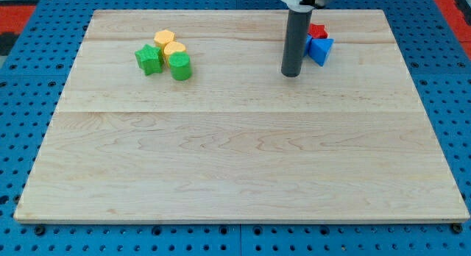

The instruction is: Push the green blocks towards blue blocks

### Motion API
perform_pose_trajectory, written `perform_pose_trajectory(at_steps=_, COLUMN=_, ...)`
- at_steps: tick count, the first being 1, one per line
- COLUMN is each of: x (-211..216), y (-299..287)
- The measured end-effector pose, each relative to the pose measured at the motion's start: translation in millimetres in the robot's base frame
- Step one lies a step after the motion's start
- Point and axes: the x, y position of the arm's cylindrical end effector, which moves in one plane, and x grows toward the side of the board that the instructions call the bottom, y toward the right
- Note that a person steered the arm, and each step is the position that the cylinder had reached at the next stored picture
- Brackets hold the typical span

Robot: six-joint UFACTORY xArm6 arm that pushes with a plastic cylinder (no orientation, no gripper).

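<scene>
A green star-shaped block (149,59) and a green cylinder (181,68) sit near the view's top left, touching two yellow blocks (170,45). A blue triangular block (321,49) lies at the view's top right, with part of another blue piece behind the rod. A red block (317,31) sits just above it. My tip (292,73) rests on the board just left of and slightly below the blue triangle, far to the right of the green blocks.
The wooden board (235,153) lies on a blue perforated table (29,79). The dark rod (296,35) rises from the tip toward the view's top and hides part of the blue and red blocks.
</scene>
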Motion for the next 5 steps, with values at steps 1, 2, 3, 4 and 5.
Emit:
perform_pose_trajectory(at_steps=1, x=16, y=-11)
perform_pose_trajectory(at_steps=2, x=22, y=-13)
perform_pose_trajectory(at_steps=3, x=32, y=-14)
perform_pose_trajectory(at_steps=4, x=75, y=-16)
perform_pose_trajectory(at_steps=5, x=36, y=-44)
